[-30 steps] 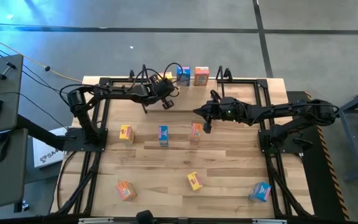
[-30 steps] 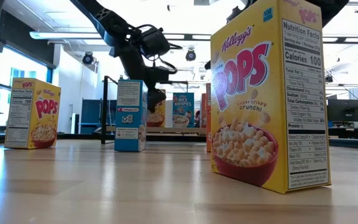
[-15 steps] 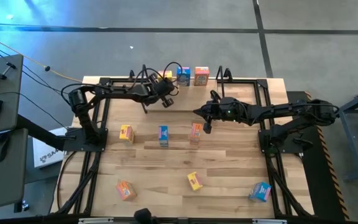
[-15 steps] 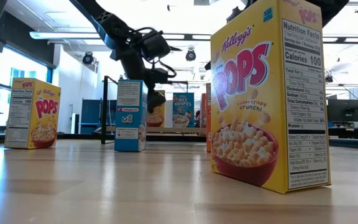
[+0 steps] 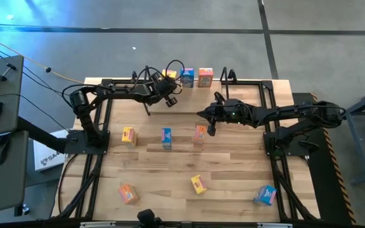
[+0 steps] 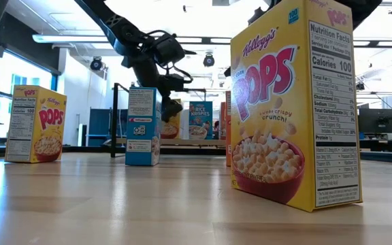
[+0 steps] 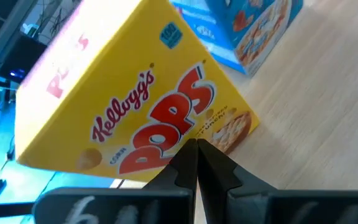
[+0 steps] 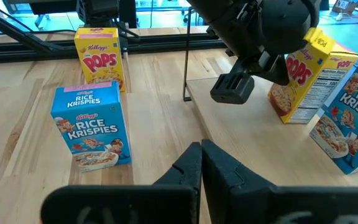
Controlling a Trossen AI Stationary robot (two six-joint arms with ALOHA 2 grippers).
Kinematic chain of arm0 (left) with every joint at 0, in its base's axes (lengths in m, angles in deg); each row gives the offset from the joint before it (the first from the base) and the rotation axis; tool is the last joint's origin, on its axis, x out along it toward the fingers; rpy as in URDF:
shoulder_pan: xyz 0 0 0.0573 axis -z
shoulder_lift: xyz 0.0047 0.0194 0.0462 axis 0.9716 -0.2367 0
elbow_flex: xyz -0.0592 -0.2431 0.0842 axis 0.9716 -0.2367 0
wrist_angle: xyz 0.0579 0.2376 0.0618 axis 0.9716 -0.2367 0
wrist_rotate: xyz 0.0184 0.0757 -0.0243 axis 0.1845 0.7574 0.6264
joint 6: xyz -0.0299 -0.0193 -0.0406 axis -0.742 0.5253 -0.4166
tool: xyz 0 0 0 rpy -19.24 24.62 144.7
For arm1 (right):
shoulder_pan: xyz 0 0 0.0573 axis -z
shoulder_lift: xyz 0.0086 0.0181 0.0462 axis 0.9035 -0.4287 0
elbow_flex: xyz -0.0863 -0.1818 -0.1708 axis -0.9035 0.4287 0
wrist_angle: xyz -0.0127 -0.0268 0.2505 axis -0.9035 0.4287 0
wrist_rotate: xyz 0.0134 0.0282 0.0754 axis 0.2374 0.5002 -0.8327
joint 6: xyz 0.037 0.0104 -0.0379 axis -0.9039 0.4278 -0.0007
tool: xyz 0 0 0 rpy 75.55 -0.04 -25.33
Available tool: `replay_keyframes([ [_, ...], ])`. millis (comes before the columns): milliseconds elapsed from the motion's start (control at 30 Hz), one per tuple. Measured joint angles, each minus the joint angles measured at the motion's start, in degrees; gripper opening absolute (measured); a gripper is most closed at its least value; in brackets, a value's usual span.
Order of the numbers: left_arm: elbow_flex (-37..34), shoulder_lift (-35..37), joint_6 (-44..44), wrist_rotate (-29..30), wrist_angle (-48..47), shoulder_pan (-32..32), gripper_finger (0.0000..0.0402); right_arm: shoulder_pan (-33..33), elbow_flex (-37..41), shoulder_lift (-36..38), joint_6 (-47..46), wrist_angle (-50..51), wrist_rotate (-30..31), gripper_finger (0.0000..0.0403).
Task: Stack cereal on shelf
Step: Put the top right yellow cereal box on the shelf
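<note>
The left gripper [image 5: 170, 100], fingers closed and empty, is moving slightly beside the yellow cereal box [image 7: 135, 106] now standing on the shelf [image 8: 253, 134]; right gripper [image 5: 210, 129], fingers closed, is hovering over the counter [image 5: 233, 171] near six remaining boxes

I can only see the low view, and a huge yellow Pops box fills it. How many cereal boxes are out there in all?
Observer: Nine. A yellow box, a blue box and an orange box stand on the shelf; six loose boxes dot the table.
Operator: Is that arm holding one?
Observer: No. The left gripper is shut and empty, above the shelf beside the yellow box.
Operator: And the other arm?
Observer: The right gripper is shut too, over the table's middle.
</note>
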Motion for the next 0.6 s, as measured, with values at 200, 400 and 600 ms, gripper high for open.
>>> replay_keyframes([
  [200,0.00,0.00,0.04,-0.92,1.06,-0.27,0.0000,0.00,0.01,0.00,0.00,0.00,0.00,0.0000],
  [400,0.00,0.00,0.28,-1.00,2.19,-0.95,0.0000,0.00,0.01,0.00,0.00,0.00,-0.02,0.0000],
  [600,0.00,0.00,1.03,-1.36,3.26,-1.01,0.0000,0.00,0.00,0.00,-0.01,0.02,-0.02,0.0000],
])
